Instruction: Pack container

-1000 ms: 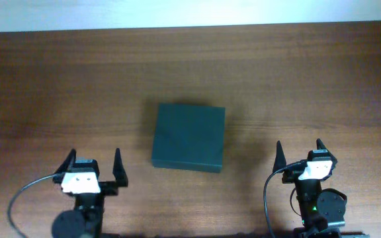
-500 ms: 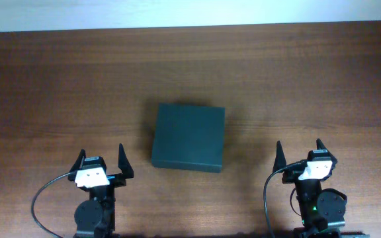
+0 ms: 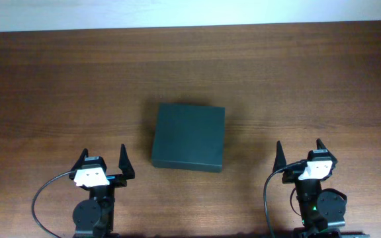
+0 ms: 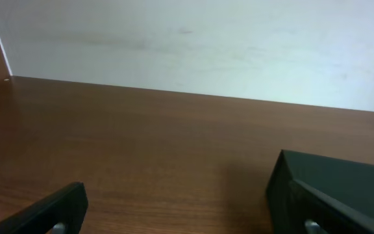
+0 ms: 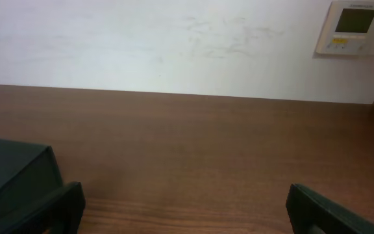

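The container is a dark green-black matte box lying shut in the middle of the brown table. It also shows at the right of the left wrist view and at the left of the right wrist view. My left gripper is open and empty at the front left, a short way left of the container's front corner. My right gripper is open and empty at the front right, apart from the container. No hand tools show in any view.
A white wall runs along the table's far edge. A wall thermostat panel shows in the right wrist view. Bare wooden table surface lies all around the container.
My left arm has shifted to the right toward the container's front left corner and then settled. The right arm and the container have not moved.
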